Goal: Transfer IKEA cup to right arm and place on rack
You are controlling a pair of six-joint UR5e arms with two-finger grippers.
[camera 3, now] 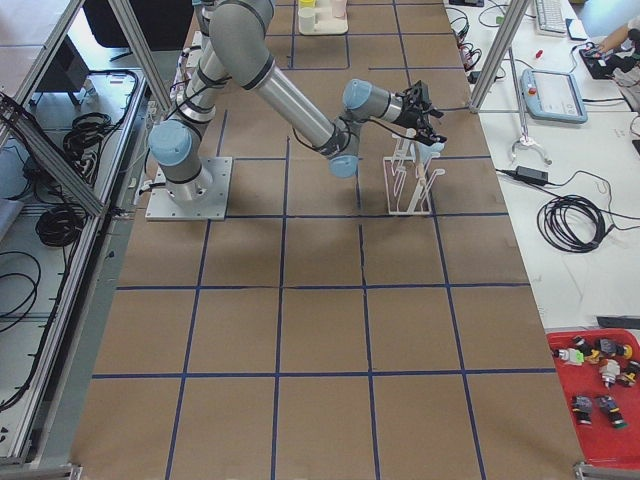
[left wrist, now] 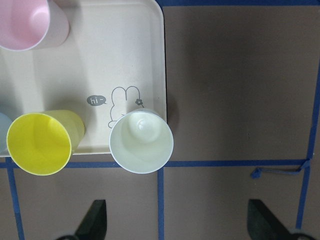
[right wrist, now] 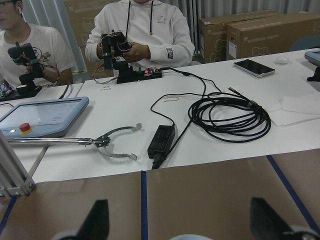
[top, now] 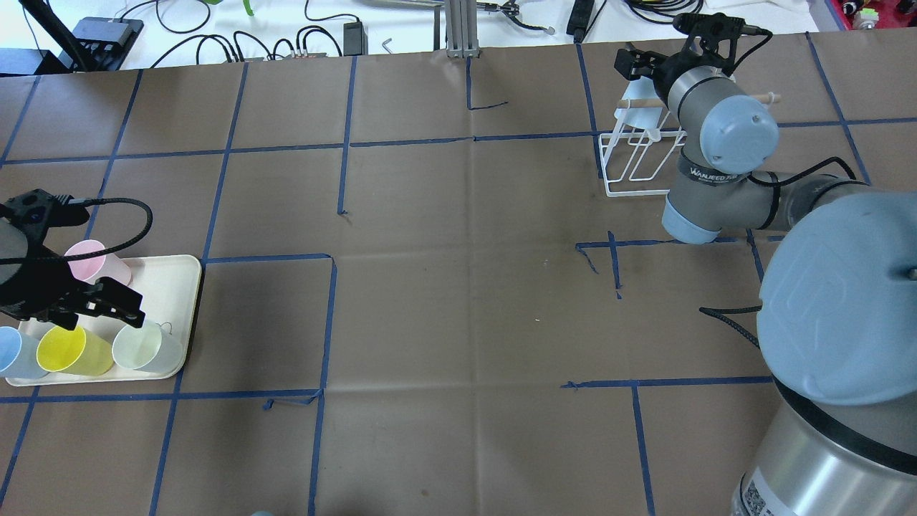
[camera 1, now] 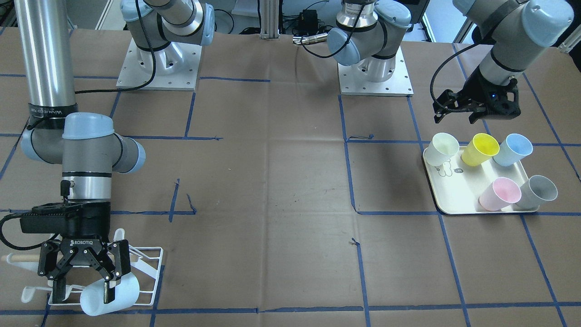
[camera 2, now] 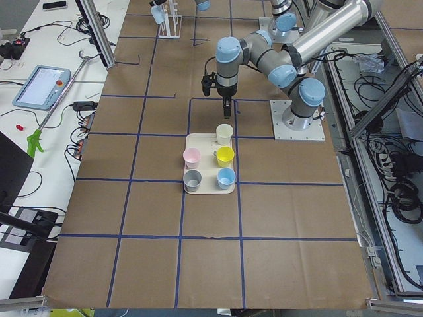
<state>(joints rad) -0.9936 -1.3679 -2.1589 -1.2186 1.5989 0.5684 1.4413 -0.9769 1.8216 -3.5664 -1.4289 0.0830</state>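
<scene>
A pale blue-white IKEA cup (camera 1: 119, 297) hangs tilted on the white wire rack (camera 1: 152, 265) at the table's far end; its rim just shows in the right wrist view (right wrist: 192, 237). My right gripper (camera 1: 84, 295) hovers over the rack with its jaws wide open, one finger (camera 1: 110, 290) in front of the cup. It also shows in the overhead view (top: 637, 68), above the rack (top: 637, 168). My left gripper (camera 1: 458, 117) is open and empty above the cream tray (camera 1: 454, 190). In the left wrist view (left wrist: 175, 227) it is near a cream-white cup (left wrist: 141, 142).
The tray holds cream-white (camera 1: 442, 149), yellow (camera 1: 481, 149), blue (camera 1: 513, 150), pink (camera 1: 500, 194) and grey (camera 1: 539, 191) cups. The rack's wooden dowel (camera 1: 18, 258) sticks out sideways. Both arm bases (camera 1: 374, 77) stand at the robot's side. People sit beyond the table's edge (right wrist: 140, 35).
</scene>
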